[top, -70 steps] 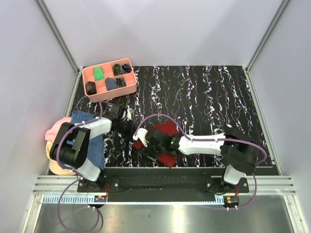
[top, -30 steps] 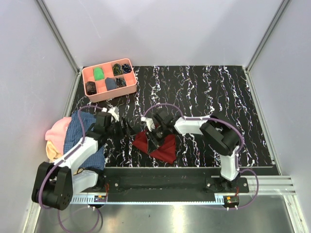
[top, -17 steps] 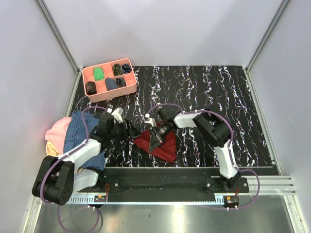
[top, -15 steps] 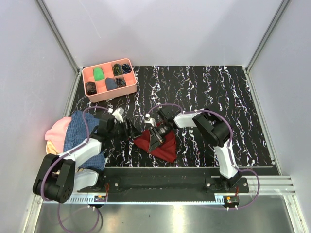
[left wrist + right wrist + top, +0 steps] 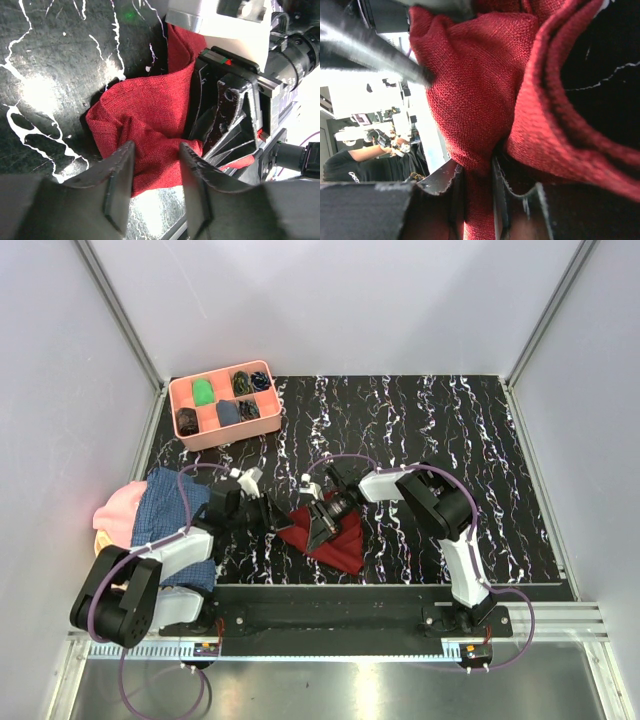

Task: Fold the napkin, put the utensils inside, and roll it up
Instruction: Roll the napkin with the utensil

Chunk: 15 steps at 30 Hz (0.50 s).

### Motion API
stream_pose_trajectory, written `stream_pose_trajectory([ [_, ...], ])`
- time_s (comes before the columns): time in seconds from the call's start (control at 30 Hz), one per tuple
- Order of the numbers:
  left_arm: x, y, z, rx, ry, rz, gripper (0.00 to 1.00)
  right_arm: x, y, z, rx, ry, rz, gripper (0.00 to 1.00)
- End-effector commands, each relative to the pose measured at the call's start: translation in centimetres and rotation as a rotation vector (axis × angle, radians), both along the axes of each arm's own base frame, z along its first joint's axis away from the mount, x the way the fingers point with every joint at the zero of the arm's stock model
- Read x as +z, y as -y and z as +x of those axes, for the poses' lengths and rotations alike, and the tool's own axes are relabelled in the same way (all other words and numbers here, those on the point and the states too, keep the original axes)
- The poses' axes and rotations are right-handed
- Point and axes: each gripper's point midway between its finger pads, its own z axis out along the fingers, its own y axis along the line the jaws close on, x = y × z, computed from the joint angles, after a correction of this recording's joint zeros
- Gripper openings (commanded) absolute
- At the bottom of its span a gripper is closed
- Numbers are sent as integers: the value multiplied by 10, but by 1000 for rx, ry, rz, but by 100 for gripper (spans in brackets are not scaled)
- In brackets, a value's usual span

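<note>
The dark red napkin lies bunched near the table's front edge. My right gripper is shut on a raised fold of it, and the right wrist view shows the cloth pinched between the two fingers. My left gripper comes in from the left. In the left wrist view its jaws stand apart on either side of the napkin's near edge, with cloth between them and the right gripper just beyond. The utensils are out of view.
A pink compartment tray with small rolled items stands at the back left. A blue checked cloth and a pink cloth lie heaped at the left edge under the left arm. The table top is black marbled.
My left gripper has stayed close to the napkin and its jaws have opened around the cloth's edge. The right gripper has turned and closed on the napkin.
</note>
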Motion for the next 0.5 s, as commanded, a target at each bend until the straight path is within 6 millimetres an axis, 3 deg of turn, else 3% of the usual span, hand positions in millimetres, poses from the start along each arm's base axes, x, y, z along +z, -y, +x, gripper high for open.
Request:
stream_pose_trajectory([
  [0.0, 3, 5, -8, -37, 12, -29, 27, -20, 10, 9, -55, -18, -104, 22],
  [0.07, -1, 0, -9, -14, -2, 0, 14, -19, 10, 11, -61, -9, -105, 27],
  [0.1, -3, -2, -10, -7, -8, 10, 3, -19, 10, 12, -63, -8, -106, 29],
  [0.13, -5, -5, -9, 13, -10, 26, 0, -15, 10, 14, -67, 2, -99, 31],
  [0.3, -13, -15, -10, 95, -75, 62, 0, 1, 9, 20, -82, 39, -78, 49],
  [0.47, -20, -21, -11, 152, -129, 85, 0, 22, 8, 29, -104, 102, -55, 61],
])
